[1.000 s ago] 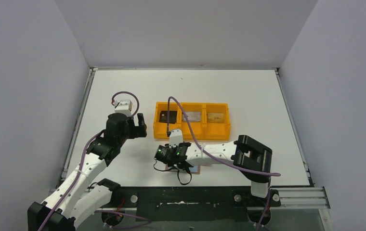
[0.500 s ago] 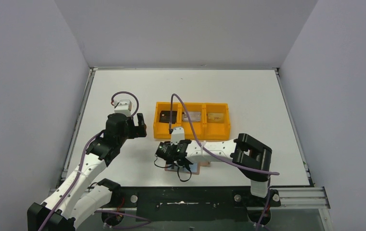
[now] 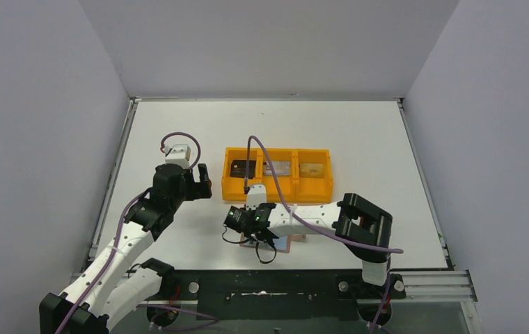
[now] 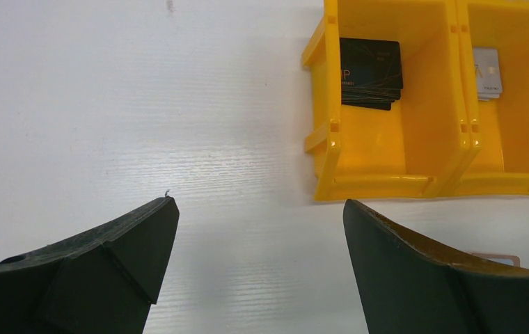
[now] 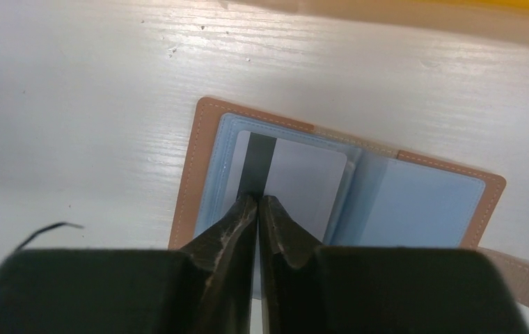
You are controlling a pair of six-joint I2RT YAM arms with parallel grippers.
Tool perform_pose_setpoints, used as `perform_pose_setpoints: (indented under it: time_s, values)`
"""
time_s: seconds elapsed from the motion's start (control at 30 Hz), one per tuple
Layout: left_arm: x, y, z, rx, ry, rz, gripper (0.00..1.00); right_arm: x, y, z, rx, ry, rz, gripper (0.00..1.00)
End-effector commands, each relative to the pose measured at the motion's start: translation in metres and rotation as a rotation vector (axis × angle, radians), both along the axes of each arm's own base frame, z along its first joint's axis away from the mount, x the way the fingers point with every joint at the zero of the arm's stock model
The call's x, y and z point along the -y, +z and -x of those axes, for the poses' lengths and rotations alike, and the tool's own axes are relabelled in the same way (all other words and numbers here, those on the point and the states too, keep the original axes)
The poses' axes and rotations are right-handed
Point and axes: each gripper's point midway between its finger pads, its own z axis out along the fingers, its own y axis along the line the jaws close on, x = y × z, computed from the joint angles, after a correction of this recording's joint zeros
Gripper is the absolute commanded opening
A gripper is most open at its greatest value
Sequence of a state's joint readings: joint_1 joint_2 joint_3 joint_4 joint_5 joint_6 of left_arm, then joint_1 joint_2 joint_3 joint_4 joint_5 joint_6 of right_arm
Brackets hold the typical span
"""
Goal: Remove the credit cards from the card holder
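Right wrist view: right hand (image 5: 258, 202) pressed together, tips touching silvery grey card (image 5: 303, 181) inside open card holder (image 5: 422, 202), frame centre. Left hand (image 4: 259, 204) spread above bench (image 4: 108, 104).

The top external camera looks down from high behind the near edge of the white table (image 3: 331, 125), taking all of it in. The left wrist camera looks down close on the orange three-compartment plastic tray (image 4: 328, 139), which the overhead view shares. The right wrist camera sits closest, right over the brown leather card holder (image 5: 422, 205).
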State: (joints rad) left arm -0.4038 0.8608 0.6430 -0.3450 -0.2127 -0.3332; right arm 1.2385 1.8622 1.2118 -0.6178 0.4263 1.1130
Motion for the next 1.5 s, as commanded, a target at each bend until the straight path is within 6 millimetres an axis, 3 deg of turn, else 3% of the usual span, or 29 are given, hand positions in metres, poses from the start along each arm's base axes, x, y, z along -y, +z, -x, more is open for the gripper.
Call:
perform_pose_setpoints:
  time_s: [0.0,0.07,0.13,0.2,0.27,0.33,0.5,0.77,1.07,1.47]
  values:
    - [0.000,0.023,-0.010,0.062,0.014,0.018,0.91,0.008,-0.006,0.002,0.000,0.001,0.016,0.06]
    - [0.000,0.023,-0.009,0.061,0.014,0.018,0.91,0.003,0.002,0.001,0.012,0.026,-0.004,0.05]
    - [0.000,0.023,-0.009,0.061,0.015,0.018,0.91,0.000,0.017,-0.001,0.037,0.034,-0.020,0.11]
    - [-0.001,0.024,-0.009,0.063,0.016,0.019,0.91,0.000,0.031,-0.002,0.052,0.022,-0.045,0.22]
    - [-0.001,0.026,-0.009,0.070,0.020,0.021,0.90,-0.005,0.038,-0.001,0.048,0.022,-0.084,0.42]
    - [-0.003,0.027,-0.009,0.074,0.027,0.020,0.91,-0.007,0.037,0.000,0.043,0.010,-0.087,0.51]
    - [-0.005,0.031,-0.007,0.091,0.036,0.026,0.91,-0.001,0.020,-0.002,0.018,-0.034,0.002,0.60]
    - [-0.005,0.031,-0.007,0.089,0.037,0.025,0.91,0.007,-0.015,0.009,-0.049,-0.032,0.053,0.58]
    - [-0.002,0.032,-0.004,0.079,0.033,0.053,0.91,-0.005,0.013,0.002,0.007,0.026,-0.115,0.34]
    - [0.051,0.037,0.023,-0.007,-0.149,0.337,0.90,-0.008,0.047,-0.002,0.044,0.081,-0.357,0.30]
